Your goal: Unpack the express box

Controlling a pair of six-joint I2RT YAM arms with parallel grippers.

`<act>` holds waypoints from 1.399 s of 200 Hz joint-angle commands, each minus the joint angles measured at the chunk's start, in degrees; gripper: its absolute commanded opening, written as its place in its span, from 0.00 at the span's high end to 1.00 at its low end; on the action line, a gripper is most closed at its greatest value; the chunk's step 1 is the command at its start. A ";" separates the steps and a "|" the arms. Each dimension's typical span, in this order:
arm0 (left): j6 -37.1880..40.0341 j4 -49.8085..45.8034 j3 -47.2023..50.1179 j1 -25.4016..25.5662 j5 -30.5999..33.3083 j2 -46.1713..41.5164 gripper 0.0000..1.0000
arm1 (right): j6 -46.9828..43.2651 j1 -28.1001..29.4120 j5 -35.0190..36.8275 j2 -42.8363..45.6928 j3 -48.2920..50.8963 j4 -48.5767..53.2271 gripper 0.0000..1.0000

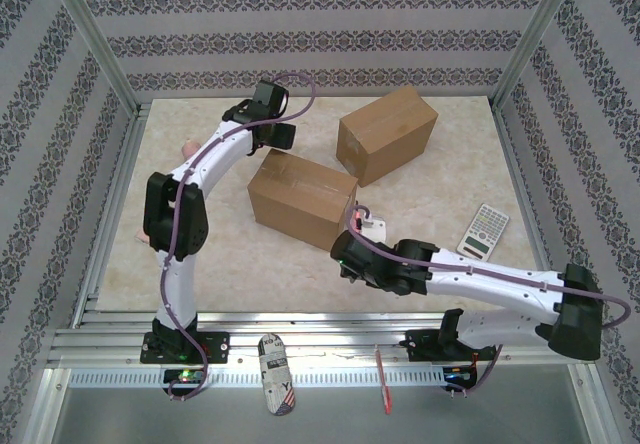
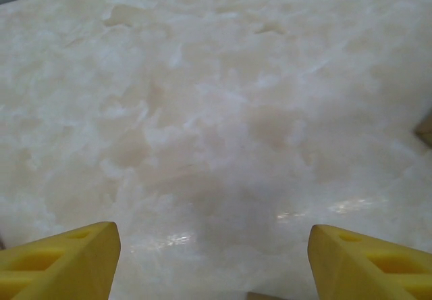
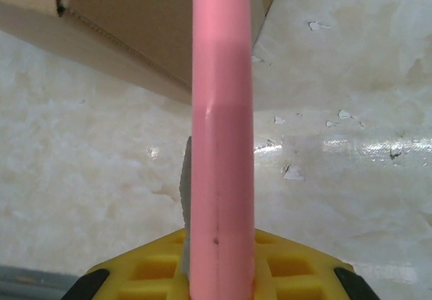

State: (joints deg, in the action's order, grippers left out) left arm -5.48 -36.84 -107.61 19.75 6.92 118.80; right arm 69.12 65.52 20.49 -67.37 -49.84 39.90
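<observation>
Cardboard box (image 1: 300, 199) is shut. My right pincer (image 3: 219, 273) clamps the pink cutter (image 3: 221, 111); my left pincer (image 2: 214, 253) is apart. Next, I cut the seam.

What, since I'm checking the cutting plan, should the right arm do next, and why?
Probably ease the pink-handled cutter onto the top of the nearer brown cardboard box: the right gripper is shut on the cutter just off that box's corner, while the left gripper hovers open.
</observation>
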 commanded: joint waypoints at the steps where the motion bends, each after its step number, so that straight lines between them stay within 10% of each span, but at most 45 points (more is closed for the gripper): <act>1: 2.45 -5.32 -2.62 -0.66 4.00 -0.22 0.26 | 2.96 -0.01 5.76 -2.06 -2.11 -1.24 1.00; 280: -18.17 -16.88 38.98 3.13 -0.41 -32.89 0.27 | -35.02 -19.74 -12.42 -34.65 -34.49 -16.03 1.00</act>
State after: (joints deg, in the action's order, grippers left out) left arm -20.45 -50.70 -69.63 19.46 11.09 87.39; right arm 41.34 46.30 14.15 -98.78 -78.54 28.75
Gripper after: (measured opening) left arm 0.722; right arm 0.150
